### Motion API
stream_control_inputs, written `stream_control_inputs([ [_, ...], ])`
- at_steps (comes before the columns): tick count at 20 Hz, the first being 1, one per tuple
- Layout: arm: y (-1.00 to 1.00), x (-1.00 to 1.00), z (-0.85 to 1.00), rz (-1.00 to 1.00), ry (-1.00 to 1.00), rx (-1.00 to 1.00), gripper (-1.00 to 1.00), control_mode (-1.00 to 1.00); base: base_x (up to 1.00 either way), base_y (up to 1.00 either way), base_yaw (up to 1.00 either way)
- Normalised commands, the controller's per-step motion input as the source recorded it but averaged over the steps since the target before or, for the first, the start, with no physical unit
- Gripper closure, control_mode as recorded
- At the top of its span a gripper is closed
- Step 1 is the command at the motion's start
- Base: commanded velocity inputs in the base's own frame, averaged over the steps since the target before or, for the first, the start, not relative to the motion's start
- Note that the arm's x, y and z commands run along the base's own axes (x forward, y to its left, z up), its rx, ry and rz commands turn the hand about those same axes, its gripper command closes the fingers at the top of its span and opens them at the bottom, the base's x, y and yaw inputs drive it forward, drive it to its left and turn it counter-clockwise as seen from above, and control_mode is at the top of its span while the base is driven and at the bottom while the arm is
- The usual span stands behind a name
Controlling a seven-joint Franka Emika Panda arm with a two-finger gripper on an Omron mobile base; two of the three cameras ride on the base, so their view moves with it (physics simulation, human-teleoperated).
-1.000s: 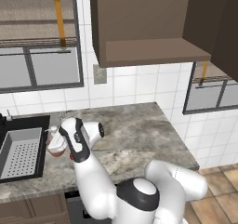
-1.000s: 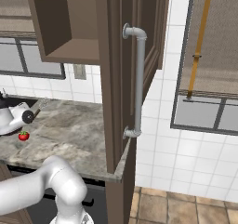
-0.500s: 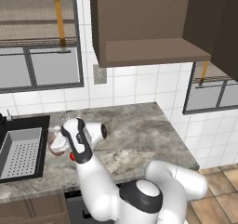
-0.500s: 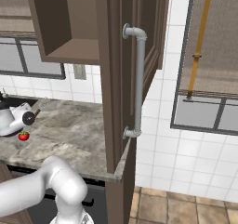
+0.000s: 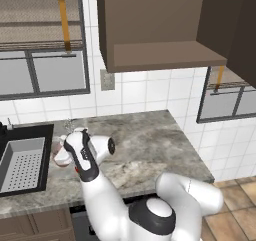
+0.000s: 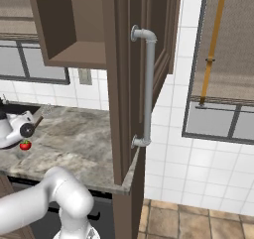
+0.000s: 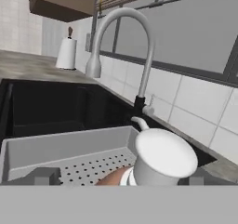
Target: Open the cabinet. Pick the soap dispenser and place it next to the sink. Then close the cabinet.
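Note:
The soap dispenser (image 7: 162, 160), a brown bottle with a white pump top, stands upright on the counter just right of the sink (image 5: 27, 131). My gripper (image 7: 124, 176) is open, one fingertip (image 7: 44, 175) on each side of the bottle and spread wider than it. In the left base view the hand hides most of the soap dispenser (image 5: 60, 157). The sink (image 7: 46, 107) is black-rimmed with a grey perforated insert. The cabinet (image 5: 155, 30) hangs above the counter with its door (image 6: 126, 84) swung open and its silver bar handle (image 6: 148, 87) facing out. Its shelf looks bare.
A curved grey faucet (image 7: 125, 42) rises behind the sink. A paper towel roll (image 7: 67, 53) stands far along the counter. A small red tomato (image 6: 25, 145) lies on the marble counter (image 5: 145, 145) near the hand. The open door juts over the counter's right end.
The hand has stayed about where it was, near the sink. The soap dispenser stays put beside the sink and the jaws stay wide.

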Motion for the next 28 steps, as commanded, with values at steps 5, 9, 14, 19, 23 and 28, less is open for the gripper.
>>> stream_control_inputs([
  [5, 0.01, 0.00, -0.05, -0.11, -0.01, 0.00, -1.00, -1.00, 0.00, 0.00, 0.00],
  [9, 0.04, 0.08, -0.01, -0.14, 0.00, 0.00, -1.00, -1.00, 0.00, 0.00, 0.00],
  [14, 0.00, 0.16, 0.00, -0.11, 0.00, 0.00, -1.00, -1.00, 0.00, 0.00, 0.00],
  [19, 0.00, 0.10, 0.00, -0.06, 0.00, 0.01, -1.00, -1.00, 0.00, 0.00, 0.00],
  [23, 0.01, 0.00, 0.00, -0.04, 0.00, 0.01, -1.00, -1.00, 0.00, 0.00, 0.00],
  [28, 0.00, -0.04, 0.00, -0.04, 0.00, 0.01, -1.00, -1.00, 0.00, 0.00, 0.00],
])
